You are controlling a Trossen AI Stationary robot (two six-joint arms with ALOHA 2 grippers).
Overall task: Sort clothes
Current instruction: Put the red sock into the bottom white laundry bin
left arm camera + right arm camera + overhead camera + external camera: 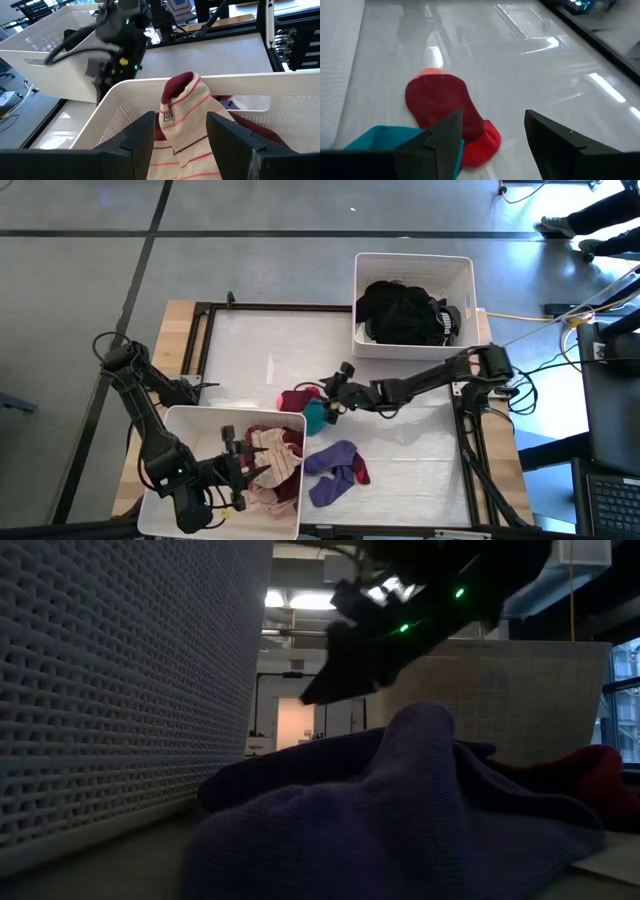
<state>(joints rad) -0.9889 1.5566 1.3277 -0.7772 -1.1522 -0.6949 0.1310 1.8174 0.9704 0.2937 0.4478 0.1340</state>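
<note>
My left gripper [236, 467] is open over the near-left white bin [190, 420]. Its fingers stand on either side of a cream garment with red stripes and a maroon end [187, 115], which lies on the heap in the bin. My right gripper [335, 388] is open and empty, low over the table's middle. It sits just right of a maroon and red garment [442, 110] and a teal one [380, 137], both lying flat on the table. Purple garments [335, 468] lie near the front edge and fill the low view [400, 810].
A second white bin [470, 275] at the far right holds black clothes [400, 312]. The near bin's perforated wall [120, 690] stands close beside the purple garments. Bare white table surface [420, 450] lies to the right of the purple garments.
</note>
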